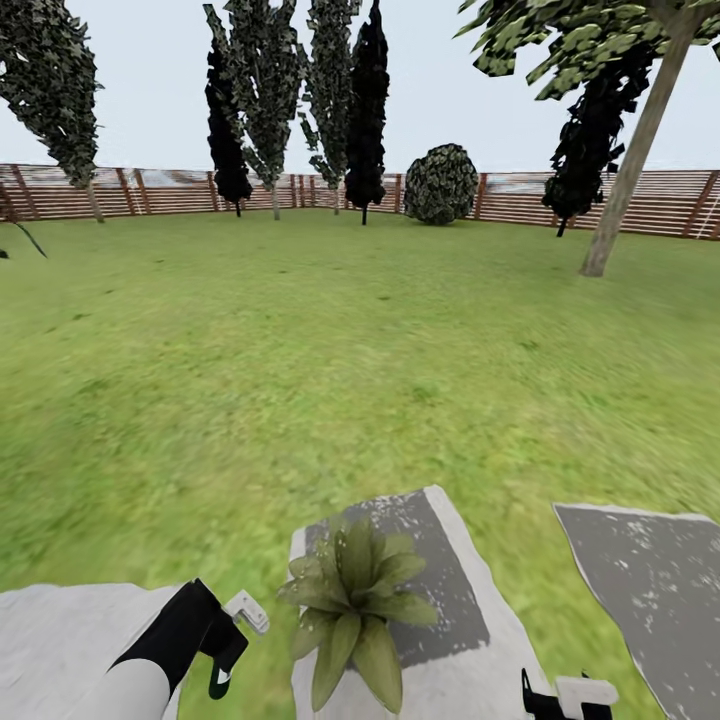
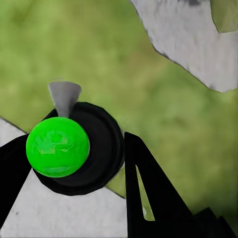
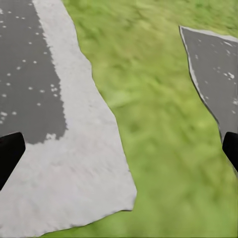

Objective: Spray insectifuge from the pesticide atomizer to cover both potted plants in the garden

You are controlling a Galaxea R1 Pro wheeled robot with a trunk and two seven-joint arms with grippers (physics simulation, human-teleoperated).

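Atomizer: pesticide atomizer (image 2: 74,148) sat clamped between the left claw (image 2: 74,168) fingers, nozzle forward
Plant: one potted plant (image 1: 352,610) on a stepping stone (image 1: 450,660), just beside the left claw
Right claw (image 3: 119,151): spread wide, holding nothing
Technique: aim nozzle at rosette centre, sweep all leaves
Count: one atomizer, one plant, three stones

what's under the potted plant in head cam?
The plant sits on a grey stepping stone set in the lawn. Its leaves cover the pot and the stone right beneath.

Flat, even daylight, soft render

The pale sky (image 1: 150,100) casts no clear shadows or glare; the lawn (image 1: 300,350) smears toward 6 o'clock, and both wrist views show blurred grass.
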